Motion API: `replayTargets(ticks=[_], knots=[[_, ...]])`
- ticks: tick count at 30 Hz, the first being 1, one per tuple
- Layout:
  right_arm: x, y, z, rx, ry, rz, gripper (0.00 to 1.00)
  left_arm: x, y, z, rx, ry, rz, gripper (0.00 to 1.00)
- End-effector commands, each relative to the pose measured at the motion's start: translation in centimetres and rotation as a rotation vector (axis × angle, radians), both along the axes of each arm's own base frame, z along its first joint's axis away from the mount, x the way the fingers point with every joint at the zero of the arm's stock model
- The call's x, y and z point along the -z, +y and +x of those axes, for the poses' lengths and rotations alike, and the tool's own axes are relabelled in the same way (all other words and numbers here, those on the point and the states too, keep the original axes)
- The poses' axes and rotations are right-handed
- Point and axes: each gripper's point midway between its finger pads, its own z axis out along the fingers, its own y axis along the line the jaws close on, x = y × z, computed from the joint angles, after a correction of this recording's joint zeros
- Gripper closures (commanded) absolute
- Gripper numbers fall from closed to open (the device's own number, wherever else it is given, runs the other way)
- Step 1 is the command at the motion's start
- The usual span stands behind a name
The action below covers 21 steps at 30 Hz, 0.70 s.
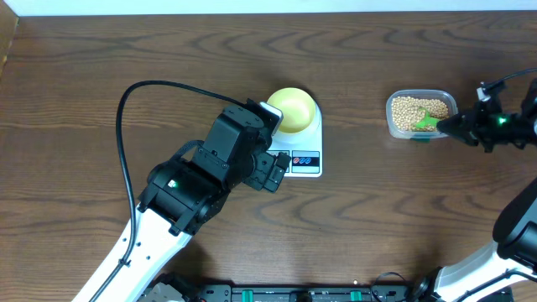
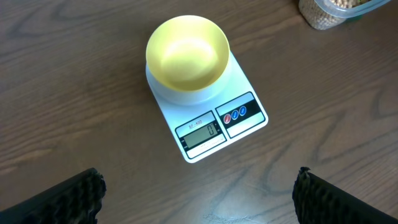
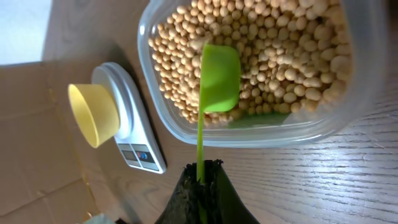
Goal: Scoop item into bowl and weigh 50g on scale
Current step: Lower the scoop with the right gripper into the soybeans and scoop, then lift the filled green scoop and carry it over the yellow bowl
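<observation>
Your tiny round tan beans (image 3: 280, 56) lie loose in the clear plastic tub (image 3: 261, 134): light, hard, apt to roll. Your right fingers (image 3: 186, 193) clamp the thin handle of the green plastic scoop (image 3: 219, 78); your left fingers (image 2: 68, 199) hang spread near the pale yellow bowl (image 2: 186, 53) on the white scale (image 2: 211, 124).

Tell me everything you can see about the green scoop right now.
The green scoop is lime green, smooth and plastic-looking, with a rounded, squarish cup on a long thin handle. The right gripper holds the handle's end, jaws shut on it. The cup sits among the tan beans inside the clear tub, near the wall closest to the gripper. Whether it holds any beans cannot be seen.
</observation>
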Motion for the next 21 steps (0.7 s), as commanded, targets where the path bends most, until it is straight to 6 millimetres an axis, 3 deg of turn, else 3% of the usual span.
replayTargets(ticks=[1,21], knots=[[-1.0,0.1,0.4,-0.001,-0.064,0.077,0.99,-0.3,0.2,0.3,-0.024,-0.005,-0.005,0.01],[-5.2,1.1,1.3,0.036,-0.199,0.332,0.99,-0.3,0.2,0.4,-0.024,-0.005,-0.005,0.01]])
